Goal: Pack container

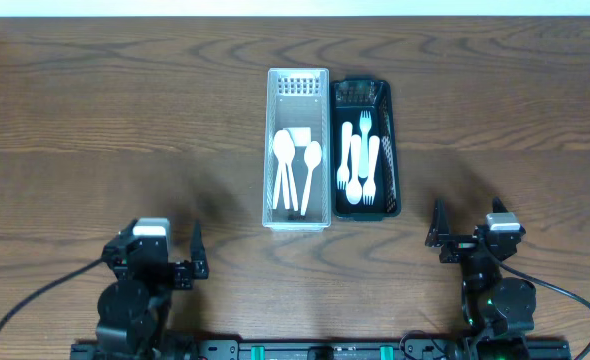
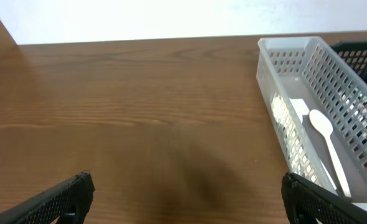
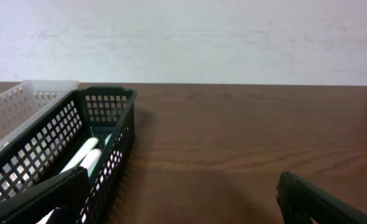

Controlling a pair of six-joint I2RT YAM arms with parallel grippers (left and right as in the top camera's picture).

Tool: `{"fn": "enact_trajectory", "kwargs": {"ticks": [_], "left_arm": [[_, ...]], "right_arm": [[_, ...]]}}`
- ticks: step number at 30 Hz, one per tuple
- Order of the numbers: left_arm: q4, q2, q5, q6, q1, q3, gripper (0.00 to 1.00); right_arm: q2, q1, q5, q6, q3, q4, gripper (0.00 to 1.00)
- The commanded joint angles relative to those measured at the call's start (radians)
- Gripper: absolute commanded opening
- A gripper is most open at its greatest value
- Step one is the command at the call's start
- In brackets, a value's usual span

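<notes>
Two slotted baskets stand side by side at the table's middle. The white basket (image 1: 271,150) (image 2: 267,74) holds white plastic spoons (image 1: 285,160) (image 2: 323,127). The dark green basket (image 1: 391,150) (image 3: 118,124) to its right holds white plastic forks (image 1: 360,160), of which only handles (image 3: 84,155) show in the right wrist view. My left gripper (image 1: 197,258) (image 2: 186,202) moves near the front left, open and empty, well short of the white basket. My right gripper (image 1: 437,232) (image 3: 183,199) sits front right, open, empty, just right of the green basket's near end.
The wooden table (image 1: 115,120) runs to a pale wall (image 3: 233,37) at the back. Black cables (image 1: 35,295) trail from both grippers out toward the front edge.
</notes>
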Motion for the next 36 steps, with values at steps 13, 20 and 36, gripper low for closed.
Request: {"fn": "enact_trajectory", "kwargs": {"ticks": [13, 20, 36], "left_arm": [[0.583, -0.088, -0.005, -0.031, 0.038, -0.394, 0.98], [0.529, -0.089, -0.001, -0.031, 0.054, -0.414, 0.98], [0.528, -0.085, 0.014, -0.031, 0.086, -0.414, 0.98]], "right_arm": [[-0.005, 0.014, -0.007, -0.015, -0.004, -0.002, 0.99], [-0.005, 0.014, -0.007, -0.015, -0.004, -0.002, 0.99], [-0.005, 0.014, -0.007, -0.015, -0.004, -0.002, 0.99]]}}
